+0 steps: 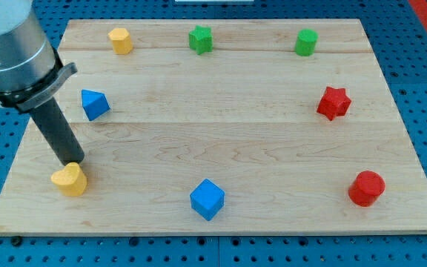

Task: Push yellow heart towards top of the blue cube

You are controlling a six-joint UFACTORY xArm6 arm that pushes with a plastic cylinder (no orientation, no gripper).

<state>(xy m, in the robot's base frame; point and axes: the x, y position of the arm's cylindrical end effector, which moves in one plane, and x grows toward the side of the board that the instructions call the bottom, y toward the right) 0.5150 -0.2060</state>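
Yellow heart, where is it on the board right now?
The yellow heart sits near the board's bottom-left corner in the camera view, directly below my tip, which touches its top edge. The blue cube lies well to its right.

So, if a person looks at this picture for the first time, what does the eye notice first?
First the big grey arm at the view's top left, whose dark rod comes down so that my tip touches the yellow heart near the bottom left. Next, the blue cube at the bottom middle, and the red blocks on the right: a star and a cylinder.
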